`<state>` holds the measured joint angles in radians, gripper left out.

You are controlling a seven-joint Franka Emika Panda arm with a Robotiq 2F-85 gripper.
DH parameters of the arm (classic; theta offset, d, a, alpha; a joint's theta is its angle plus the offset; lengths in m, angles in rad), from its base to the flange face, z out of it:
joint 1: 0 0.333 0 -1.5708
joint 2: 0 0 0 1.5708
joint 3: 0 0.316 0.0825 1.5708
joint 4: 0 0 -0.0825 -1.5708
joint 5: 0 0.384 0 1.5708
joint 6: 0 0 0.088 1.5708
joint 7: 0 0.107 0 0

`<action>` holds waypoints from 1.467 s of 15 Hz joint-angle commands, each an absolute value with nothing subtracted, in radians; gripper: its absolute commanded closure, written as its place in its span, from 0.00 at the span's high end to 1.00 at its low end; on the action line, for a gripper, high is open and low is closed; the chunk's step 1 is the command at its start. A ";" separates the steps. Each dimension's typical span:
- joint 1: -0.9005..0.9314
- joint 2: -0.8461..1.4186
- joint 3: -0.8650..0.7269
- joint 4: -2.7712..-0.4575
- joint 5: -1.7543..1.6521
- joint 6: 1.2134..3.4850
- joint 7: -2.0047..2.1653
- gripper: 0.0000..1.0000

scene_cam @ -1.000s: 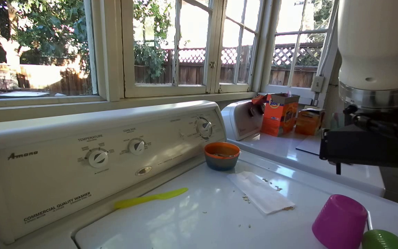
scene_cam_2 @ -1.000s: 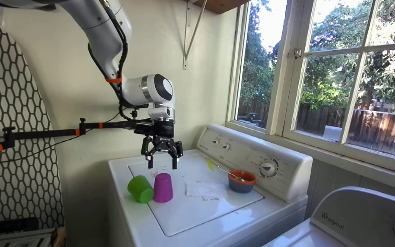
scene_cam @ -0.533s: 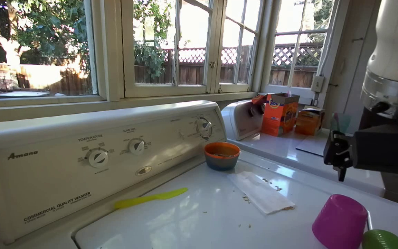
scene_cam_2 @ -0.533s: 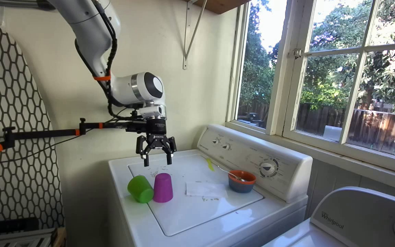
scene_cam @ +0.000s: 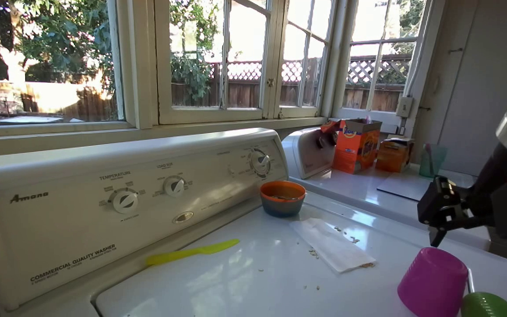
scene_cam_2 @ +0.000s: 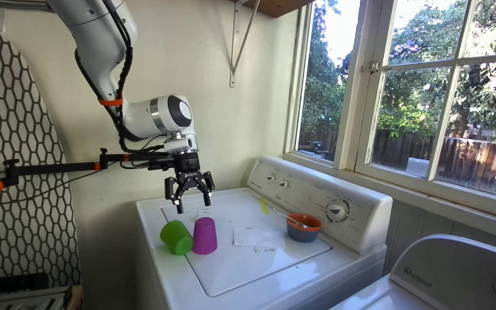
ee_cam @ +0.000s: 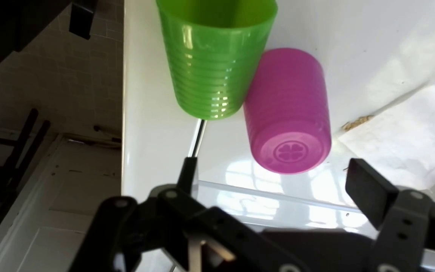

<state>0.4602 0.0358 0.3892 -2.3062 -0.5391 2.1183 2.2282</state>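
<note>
My gripper [scene_cam_2: 193, 206] is open and empty, above the washer lid behind the cups in an exterior view. In the wrist view the gripper [ee_cam: 274, 166] has its fingers wide apart. The pink cup [ee_cam: 287, 102] stands upside down, its clover-marked base up; it also shows in both exterior views [scene_cam: 432, 281] [scene_cam_2: 205, 237]. The green cup [ee_cam: 217, 68] lies on its side against or close beside the pink one, also in both exterior views [scene_cam: 491, 306] [scene_cam_2: 177, 237]. A thin metal rod [ee_cam: 198, 138] runs from the green cup; a finger partly hides it.
On the washer are a white napkin [scene_cam: 335, 244] with crumbs, a blue-grey bowl [scene_cam_2: 303, 234] with orange inside and a spoon, and a yellow-green knife [scene_cam: 192, 252]. The control panel [scene_cam_2: 317, 202] rises behind. Orange detergent boxes [scene_cam: 354, 147] stand beyond.
The arm has moved left in an exterior view. The gripper has turned slightly and come down a little over the last half second. It stays open; the cups have not moved.
</note>
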 commanded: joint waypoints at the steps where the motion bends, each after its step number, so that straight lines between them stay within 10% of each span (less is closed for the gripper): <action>1: 0.453 -0.021 0.404 -2.390 -0.550 2.198 2.230 1.00; 9: 0.436 0.017 0.398 -2.445 -0.564 2.306 2.113 0.99; 10: 0.435 0.020 0.396 -2.444 -0.569 2.304 2.111 0.75; 22: 0.414 0.057 0.379 -2.433 -0.732 2.296 2.132 0.00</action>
